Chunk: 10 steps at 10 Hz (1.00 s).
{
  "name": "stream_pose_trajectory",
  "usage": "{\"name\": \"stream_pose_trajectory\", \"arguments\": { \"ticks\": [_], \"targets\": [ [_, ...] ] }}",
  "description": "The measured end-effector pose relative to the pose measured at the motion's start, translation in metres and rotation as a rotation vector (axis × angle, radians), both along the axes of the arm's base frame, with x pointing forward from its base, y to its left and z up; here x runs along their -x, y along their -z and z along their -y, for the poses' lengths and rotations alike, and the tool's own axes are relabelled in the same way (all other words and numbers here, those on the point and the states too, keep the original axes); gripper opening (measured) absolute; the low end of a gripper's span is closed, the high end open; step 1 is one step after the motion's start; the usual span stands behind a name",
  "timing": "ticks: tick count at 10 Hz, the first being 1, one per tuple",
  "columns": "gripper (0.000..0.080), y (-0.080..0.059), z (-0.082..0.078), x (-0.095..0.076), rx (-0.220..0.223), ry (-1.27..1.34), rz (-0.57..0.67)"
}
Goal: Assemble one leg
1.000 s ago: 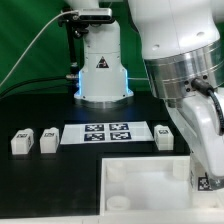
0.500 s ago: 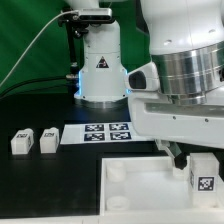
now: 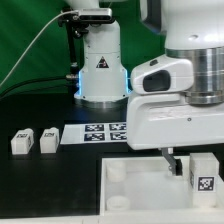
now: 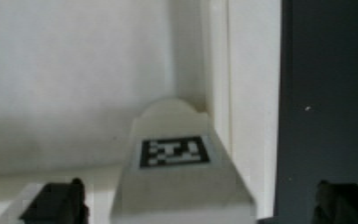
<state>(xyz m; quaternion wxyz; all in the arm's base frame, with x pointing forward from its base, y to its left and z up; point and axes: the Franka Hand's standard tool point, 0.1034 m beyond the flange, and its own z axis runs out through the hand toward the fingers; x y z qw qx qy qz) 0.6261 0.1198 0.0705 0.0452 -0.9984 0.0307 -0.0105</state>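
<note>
- The white tray (image 3: 140, 190) lies at the near edge of the black table (image 3: 50, 185); its raised rim runs along the side nearest the marker board (image 3: 103, 132), and a round corner socket (image 3: 117, 172) shows just inside that rim.
- Beyond the tray's rim on the exterior view's left, the black table is bare up to two spare legs (image 3: 32, 141), which stand side by side just beside the marker board's end.
- The robot's base (image 3: 102, 65) rises behind the marker board, well apart from the tray.
- The gripper (image 3: 185, 165) hangs over the tray's far side on the exterior view's right, with the arm's bulky white body above it covering part of the marker board.
- In the wrist view, the two dark fingertips (image 4: 57, 200) stand wide apart, and neither touches anything.
- The leg (image 4: 179, 160) lies between the fingertips, tag facing the exterior camera, inside the tray and close against the tray's inner wall (image 4: 220, 90).
</note>
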Motion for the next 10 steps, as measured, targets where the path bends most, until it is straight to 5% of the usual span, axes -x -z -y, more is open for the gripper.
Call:
{"name": "stream_pose_trajectory", "arguments": {
  "ticks": [2,4,10],
  "targets": [
    [0.0367,0.0010,0.0005,0.0008,-0.001,0.040,-0.004],
    [0.0296,0.0014,0.0012,0.0010,-0.006,0.206,-0.020],
    [0.0296,-0.0005,0.0059,-0.0025,-0.065,1.095,-0.128]
  ]
}}
